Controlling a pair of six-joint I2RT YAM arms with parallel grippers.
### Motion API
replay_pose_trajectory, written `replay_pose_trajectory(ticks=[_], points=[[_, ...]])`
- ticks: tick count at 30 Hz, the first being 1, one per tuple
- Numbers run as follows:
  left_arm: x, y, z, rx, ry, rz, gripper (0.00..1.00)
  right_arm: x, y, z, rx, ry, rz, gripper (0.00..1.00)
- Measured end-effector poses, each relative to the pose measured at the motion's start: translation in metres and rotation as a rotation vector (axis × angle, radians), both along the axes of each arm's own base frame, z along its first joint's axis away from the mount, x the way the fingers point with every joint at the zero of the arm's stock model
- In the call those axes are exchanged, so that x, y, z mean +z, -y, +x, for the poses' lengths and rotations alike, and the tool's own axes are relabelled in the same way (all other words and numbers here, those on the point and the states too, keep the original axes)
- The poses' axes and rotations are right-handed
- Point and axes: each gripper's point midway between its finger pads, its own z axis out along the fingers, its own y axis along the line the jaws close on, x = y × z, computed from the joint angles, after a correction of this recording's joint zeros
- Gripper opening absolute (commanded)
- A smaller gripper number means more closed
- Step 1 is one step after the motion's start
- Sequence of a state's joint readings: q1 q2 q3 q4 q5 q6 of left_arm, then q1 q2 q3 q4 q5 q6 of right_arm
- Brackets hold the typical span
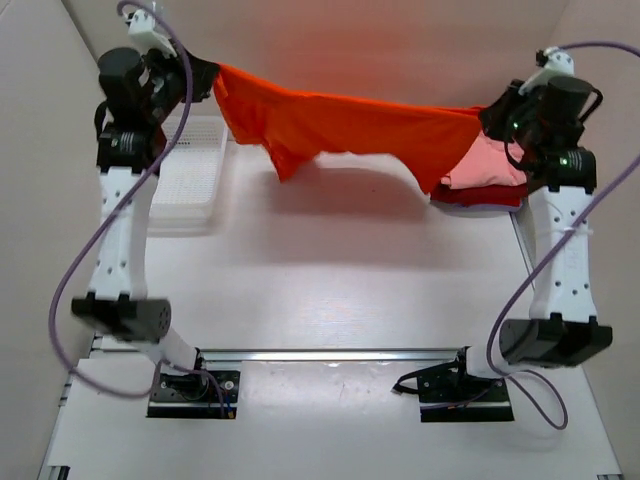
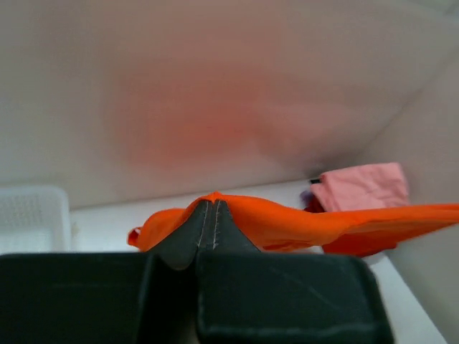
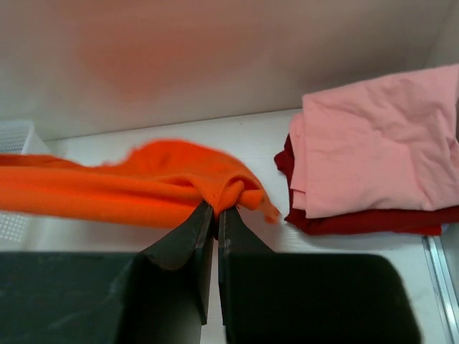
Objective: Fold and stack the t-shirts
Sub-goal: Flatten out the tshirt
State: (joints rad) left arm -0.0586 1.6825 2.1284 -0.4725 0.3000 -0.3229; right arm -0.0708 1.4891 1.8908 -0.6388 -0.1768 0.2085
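Left fingers (image 2: 188, 240), right fingers (image 3: 183, 240) clenched on one orange t-shirt (image 1: 340, 125), one pink t-shirt (image 1: 490, 160) atop one red t-shirt (image 1: 480, 197)

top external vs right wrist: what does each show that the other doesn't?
Top external only: the left gripper pinching the orange t-shirt, whose whole span hangs stretched above the table. Right wrist only: the right gripper shut on the cloth, close up. Both: that shirt, the pink t-shirt folded atop the dark red t-shirt, and the white basket.

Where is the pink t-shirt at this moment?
In the top view, the pink t-shirt lies folded on the dark red t-shirt at the table's far right, beside the right gripper.
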Motion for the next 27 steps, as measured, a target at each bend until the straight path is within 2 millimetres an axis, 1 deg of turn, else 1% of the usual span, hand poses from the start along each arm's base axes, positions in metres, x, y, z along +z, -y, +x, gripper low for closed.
replay_pose_trajectory(ticks=[1,2,3,4,5,6,7,8,9,11,12,13,14,15,16,17,18,20,21,23,25,27], points=[[0.010,0.004,-0.018,-0.016,0.034,-0.002,0.00,-0.003,0.006,-0.007,-0.009,0.005,0.006,0.00],[0.018,0.010,-0.039,-0.038,0.070,-0.004,0.00,-0.012,0.012,-0.011,-0.015,-0.001,0.012,0.00],[0.017,0.019,-0.066,-0.075,0.083,-0.004,0.00,-0.038,0.018,-0.015,-0.023,-0.050,0.026,0.00],[0.015,0.026,-0.080,-0.098,0.115,-0.005,0.00,-0.053,0.019,-0.012,-0.017,-0.069,0.033,0.00],[-0.001,0.029,-0.090,-0.110,0.102,-0.005,0.00,-0.077,0.021,-0.010,-0.012,-0.105,0.043,0.00],[-0.028,0.032,-0.099,-0.119,0.070,0.000,0.00,-0.110,0.020,-0.012,-0.003,-0.173,0.058,0.00],[-0.060,0.032,-0.107,-0.123,0.017,0.006,0.00,-0.143,0.018,-0.017,0.003,-0.245,0.073,0.00],[-0.101,0.032,-0.113,-0.123,-0.060,0.013,0.00,-0.179,0.017,-0.025,0.004,-0.330,0.089,0.00],[-0.137,0.032,-0.117,-0.121,-0.127,0.019,0.00,-0.214,0.015,-0.037,0.003,-0.421,0.108,0.00],[-0.226,0.026,-0.131,-0.101,-0.321,0.040,0.00,-0.269,0.010,-0.065,-0.002,-0.578,0.140,0.00],[-0.269,0.022,-0.144,-0.092,-0.427,0.053,0.00,-0.289,0.007,-0.080,-0.005,-0.645,0.154,0.00],[-0.304,0.019,-0.158,-0.083,-0.516,0.067,0.00,-0.302,0.002,-0.091,-0.002,-0.689,0.158,0.00],[-0.333,0.015,-0.175,-0.075,-0.598,0.080,0.00,-0.314,-0.001,-0.104,-0.004,-0.731,0.158,0.00],[-0.357,0.011,-0.196,-0.070,-0.674,0.095,0.00,-0.323,-0.005,-0.116,-0.002,-0.763,0.156,0.00],[-0.368,0.010,-0.211,-0.072,-0.712,0.104,0.00,-0.330,-0.010,-0.129,0.005,-0.790,0.153,0.00],[-0.371,0.010,-0.223,-0.077,-0.726,0.109,0.00,-0.336,-0.014,-0.142,0.009,-0.811,0.152,0.01],[-0.370,0.010,-0.230,-0.082,-0.724,0.110,0.00,-0.341,-0.018,-0.154,0.016,-0.835,0.153,0.00],[-0.359,0.013,-0.241,-0.100,-0.688,0.109,0.00,-0.349,-0.021,-0.173,0.020,-0.878,0.160,0.00],[-0.354,0.015,-0.244,-0.110,-0.668,0.110,0.00,-0.353,-0.020,-0.180,0.015,-0.899,0.164,0.00],[-0.351,0.019,-0.250,-0.128,-0.654,0.107,0.00,-0.362,-0.018,-0.191,0.000,-0.941,0.176,0.00],[-0.356,0.023,-0.258,-0.148,-0.675,0.110,0.00,-0.369,-0.018,-0.202,-0.007,-0.980,0.183,0.00],[-0.361,0.025,-0.262,-0.153,-0.705,0.112,0.00,-0.373,-0.019,-0.208,-0.008,-1.003,0.185,0.00]])
